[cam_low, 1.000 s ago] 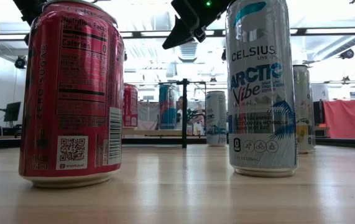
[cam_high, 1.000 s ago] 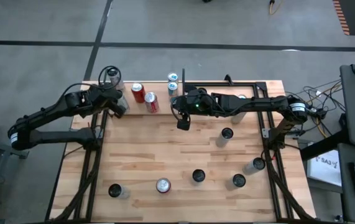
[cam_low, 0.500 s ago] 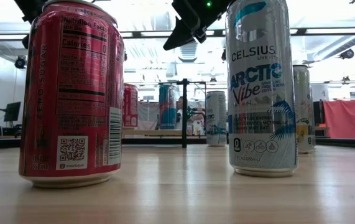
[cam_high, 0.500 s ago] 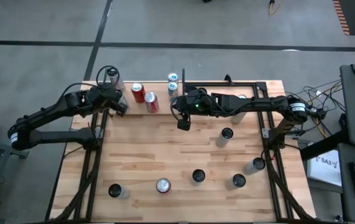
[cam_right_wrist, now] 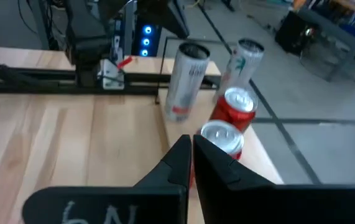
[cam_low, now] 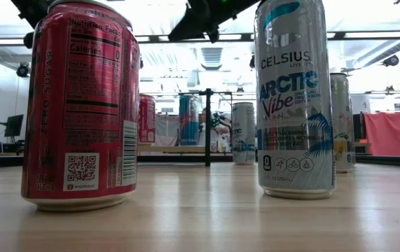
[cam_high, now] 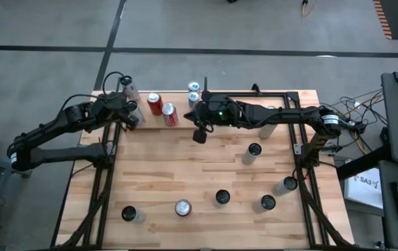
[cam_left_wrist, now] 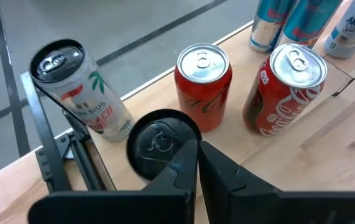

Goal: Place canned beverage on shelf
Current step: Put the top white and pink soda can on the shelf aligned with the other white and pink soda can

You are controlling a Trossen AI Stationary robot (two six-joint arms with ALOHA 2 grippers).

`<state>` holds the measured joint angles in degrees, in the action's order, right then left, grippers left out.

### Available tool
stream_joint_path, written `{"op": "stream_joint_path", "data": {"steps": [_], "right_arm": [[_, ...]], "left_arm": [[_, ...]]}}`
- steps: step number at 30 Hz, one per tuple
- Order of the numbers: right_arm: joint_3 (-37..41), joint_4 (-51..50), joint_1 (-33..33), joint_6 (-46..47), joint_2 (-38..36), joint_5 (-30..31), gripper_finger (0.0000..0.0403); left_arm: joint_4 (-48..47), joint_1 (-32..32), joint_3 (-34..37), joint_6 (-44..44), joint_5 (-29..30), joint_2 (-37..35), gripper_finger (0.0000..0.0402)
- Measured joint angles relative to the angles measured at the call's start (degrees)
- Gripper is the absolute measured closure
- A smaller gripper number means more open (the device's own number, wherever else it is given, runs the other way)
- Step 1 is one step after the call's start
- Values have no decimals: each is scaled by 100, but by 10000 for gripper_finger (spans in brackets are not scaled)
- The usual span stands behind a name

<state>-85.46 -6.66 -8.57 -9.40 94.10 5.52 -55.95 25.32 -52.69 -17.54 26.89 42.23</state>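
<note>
The shelf [cam_high: 153, 124] is the pale plywood panel at the table's far left. Two red cans [cam_high: 154, 103] [cam_high: 169, 113], a white can [cam_left_wrist: 81, 87] and two blue cans [cam_high: 194, 93] stand upright on their bases there. A black-topped can [cam_left_wrist: 158, 140] stands just in front of my left gripper [cam_left_wrist: 197, 155], which is shut. My right gripper [cam_high: 199, 134] is shut with nothing in it and hangs high above the table, right of the red cans [cam_right_wrist: 233, 102]. My left gripper has its shut fingertips [cam_left_wrist: 189, 152] at the near rim of the black-topped can's top [cam_left_wrist: 165, 146], slanting down from the table's left. I cannot tell whether they touch it. The can stands upright on its base.
Several cans stand on the table: one at mid right [cam_high: 254, 150], one farther back by my right arm, the others along the near part, among them a red one [cam_low: 80, 105] and a pale blue one [cam_low: 295, 98]. A bare black metal frame [cam_high: 282, 94] edges the far right. Open wood lies mid table.
My right gripper has risen a little, shifted slightly toward the shelf's cans and tipped its fingers upward. It stays shut. The cans have not moved.
</note>
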Motion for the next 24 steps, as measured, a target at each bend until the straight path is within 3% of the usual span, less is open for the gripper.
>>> {"op": "stream_joint_path", "data": {"steps": [11,24], "right_arm": [[-1589,-2,-235,-300,1240,-275,394],[-4004,-192,-405,-253,2949,-256,394]], "left_arm": [[24,-213,9,-13,-45,-889,402],[930,-251,654,444,-57,-1634,402]]}}
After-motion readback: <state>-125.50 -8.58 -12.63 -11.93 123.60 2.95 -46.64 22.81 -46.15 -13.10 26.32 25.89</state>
